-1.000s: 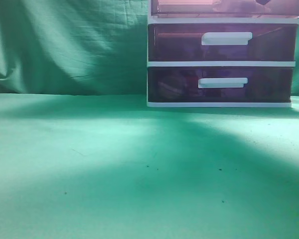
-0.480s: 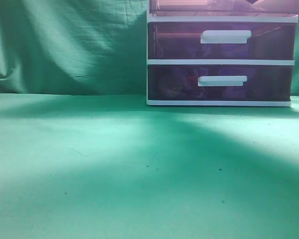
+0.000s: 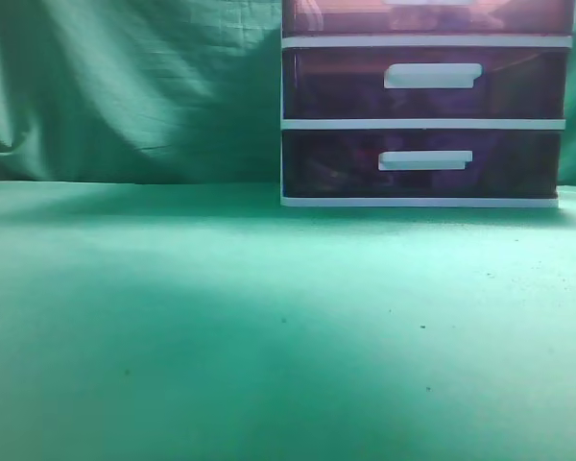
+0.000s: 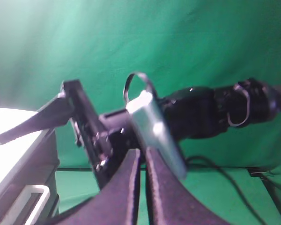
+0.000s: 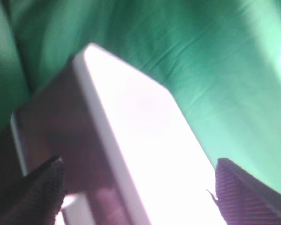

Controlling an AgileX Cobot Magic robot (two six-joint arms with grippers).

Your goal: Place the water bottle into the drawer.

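The water bottle does not show clearly in any view. A pale shape shows through the tinted front of the top drawer [image 3: 365, 17], but I cannot tell what it is. The drawer cabinet [image 3: 422, 123] stands at the back right, with all three drawer fronts flush. My left gripper [image 4: 143, 157] is shut and empty, held high in the air beside the cabinet [image 4: 18, 159]. My right gripper [image 5: 140, 187] is open wide just above the cabinet's white top [image 5: 150, 126] and holds nothing. Neither gripper shows in the exterior view.
The right arm [image 4: 201, 112], with its silver wrist camera [image 4: 154, 131], is close in front of the left gripper. Green cloth covers the table [image 3: 221, 317] and hangs as a backdrop [image 3: 125, 86]. Cables lie on the table [image 4: 225, 173].
The top drawer's front has come flush, with its handle now at the frame's top edge. The cabinet shifted slightly left. The dark shadow over the right of the table has drawn back.
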